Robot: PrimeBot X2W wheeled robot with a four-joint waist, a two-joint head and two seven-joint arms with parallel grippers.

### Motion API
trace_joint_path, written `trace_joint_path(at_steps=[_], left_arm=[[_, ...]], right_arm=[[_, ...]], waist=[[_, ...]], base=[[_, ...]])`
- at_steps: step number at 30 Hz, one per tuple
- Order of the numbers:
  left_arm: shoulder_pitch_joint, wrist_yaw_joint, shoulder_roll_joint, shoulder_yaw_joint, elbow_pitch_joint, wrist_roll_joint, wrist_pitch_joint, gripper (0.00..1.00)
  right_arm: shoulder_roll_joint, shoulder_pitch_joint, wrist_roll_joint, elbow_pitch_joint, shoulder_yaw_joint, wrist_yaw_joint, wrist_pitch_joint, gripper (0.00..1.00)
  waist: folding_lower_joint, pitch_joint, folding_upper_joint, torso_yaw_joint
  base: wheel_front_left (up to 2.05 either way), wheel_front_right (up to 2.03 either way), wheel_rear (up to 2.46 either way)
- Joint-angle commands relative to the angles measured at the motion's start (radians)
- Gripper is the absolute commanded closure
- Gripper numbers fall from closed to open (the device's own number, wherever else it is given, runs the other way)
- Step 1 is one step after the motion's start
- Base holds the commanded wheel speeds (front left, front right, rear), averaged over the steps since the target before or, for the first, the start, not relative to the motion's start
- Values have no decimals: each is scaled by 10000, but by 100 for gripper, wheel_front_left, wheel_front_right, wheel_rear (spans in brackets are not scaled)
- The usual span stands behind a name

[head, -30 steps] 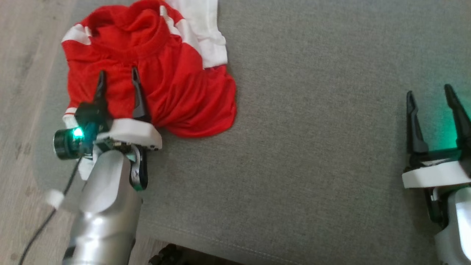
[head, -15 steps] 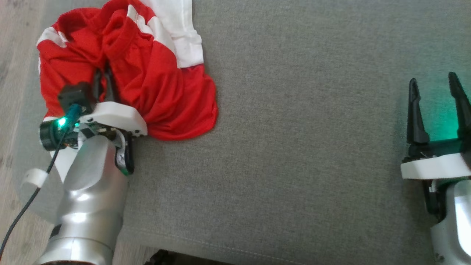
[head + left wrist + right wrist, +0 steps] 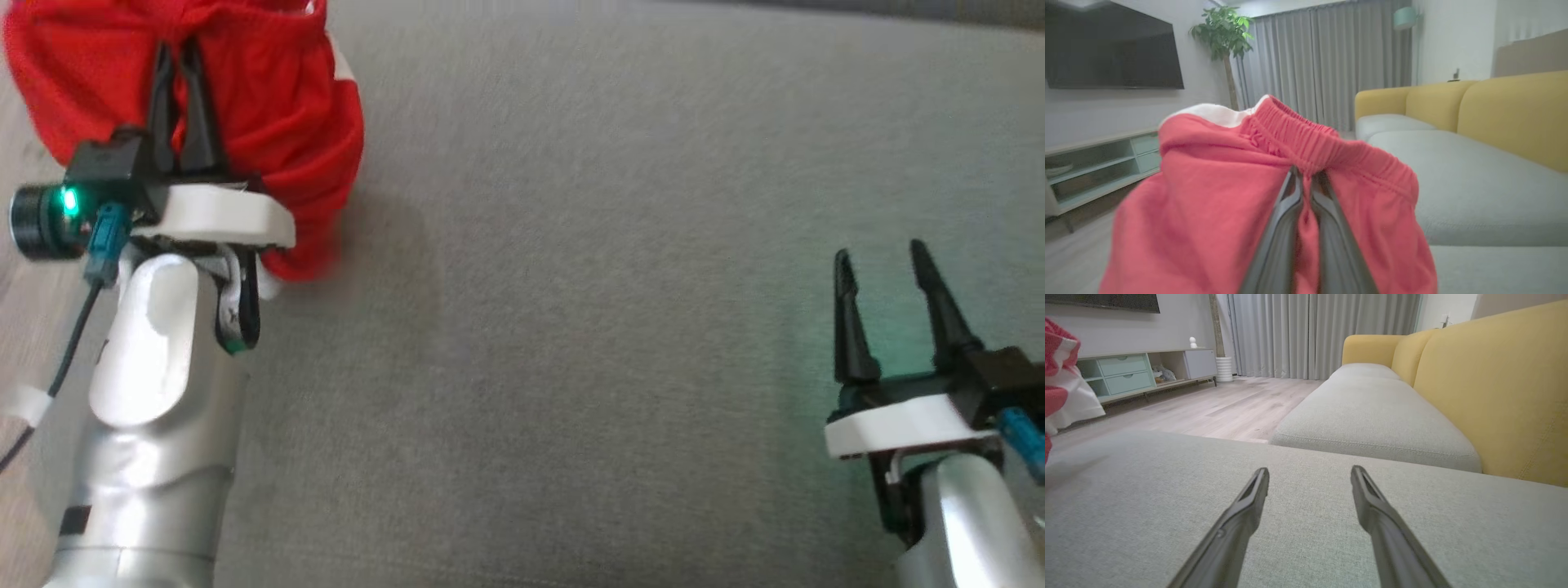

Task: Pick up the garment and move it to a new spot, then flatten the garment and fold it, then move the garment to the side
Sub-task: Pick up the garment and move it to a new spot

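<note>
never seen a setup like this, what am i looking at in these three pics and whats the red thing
It is a two-armed robot working over a grey sofa cushion. One picture looks down from its head; the other two come from cameras on each wrist, looking along that arm's two dark fingers. The red thing is a garment with white panels and an elastic band. The left gripper is shut on the garment, pinching its fabric just under that band, as the left wrist picture shows up close. The right gripper is open and holds nothing, above bare cushion.

silver forearms, white wrist plates, black tapered fingers, green light, teal cable plug.
</note>
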Motion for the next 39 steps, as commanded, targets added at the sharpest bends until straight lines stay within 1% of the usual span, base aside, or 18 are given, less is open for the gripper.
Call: trace_joint_path(at_steps=[1, 6, 9, 12, 15, 19, 22, 26, 29, 30, 31, 32, 33, 35, 37, 39], left_arm=[[-300, -53, 417, 166, -659, 111, 100, 100], [-546, -500, 541, -310, -2928, 118, 1253, 100], [-888, -765, 538, -604, -3959, 63, 1970, 100], [-1285, -948, 527, -937, -4527, 132, 2586, 100], [-1598, -1065, 416, -1301, -4618, 244, 2950, 100], [-1605, -1136, 164, -1875, -4009, 478, 2861, 100], [-1272, -1200, -8, -2481, -3015, 795, 2395, 100], [-574, -1125, -399, -3213, -1228, 1013, 1144, 100], [31, -1367, -757, -3642, 4, 421, 229, 100], [218, -1407, -824, -3770, 305, 152, 49, 38], [366, -1474, -862, -3992, 505, -53, -90, 0], [366, -1474, -862, -3992, 505, -53, -90, 0], [666, -1607, -886, -4651, 429, -706, -286, 0], [947, -1544, -890, -5326, 5, -1375, -375, 0], [1253, -1225, -892, -5650, -628, -1894, -406, 0], [1686, -797, -893, -5606, -1495, -2157, -412, 0]], right_arm=[[43, -129, 93, -282, 276, 75, -61, 0], [184, -229, 308, -323, 581, 75, -61, 0], [207, -293, 650, -383, 787, 75, -61, 0], [211, -381, 1130, -487, 1004, 75, -61, 0], [213, -484, 1449, -622, 1245, 75, -61, 0], [214, -642, 1803, -852, 1552, 75, -61, 0], [214, -717, 1975, -1043, 1640, 75, -61, 0], [215, -790, 2086, -1175, 1662, 75, -61, 0], [215, -752, 2054, -1175, 1620, 75, -61, 0], [215, -719, 2014, -1150, 1581, 75, -61, 0], [215, -682, 1976, -1141, 1530, 75, -61, 0], [215, -682, 1976, -1141, 1530, 75, -61, 0], [215, -599, 1893, -1117, 1426, 75, -61, 0], [215, -528, 1778, -1070, 1343, 75, -61, 0], [215, -429, 1677, -1023, 1283, 75, -61, 0], [215, -294, 1552, -978, 1211, 75, -61, 0]], waist=[[2, -645, 0, -572], [2, -993, 0, -1540], [2, -1033, 0, -2229], [2, -983, 0, -3011], [2, -847, 0, -3773], [2, -525, 0, -4656], [2, -194, 0, -5111], [2, 186, 0, -5402], [2, 311, 0, -5393], [2, 310, 0, -5338], [2, 299, 0, -5262], [2, 299, 0, -5262], [2, 237, 0, -5046], [2, 94, 0, -4751], [2, -121, 0, -4438], [2, -376, 0, -4085]], base=[[0, 0, 0], [0, 0, 0], [0, 0, 0], [0, 0, 0], [0, 0, 0], [0, 0, 0], [0, 0, 0], [0, 0, 0], [0, 0, 0], [0, 0, 0], [0, 0, 0], [0, 0, 0], [0, 0, 0], [0, 0, 0], [0, 0, 0], [0, 0, 0]])
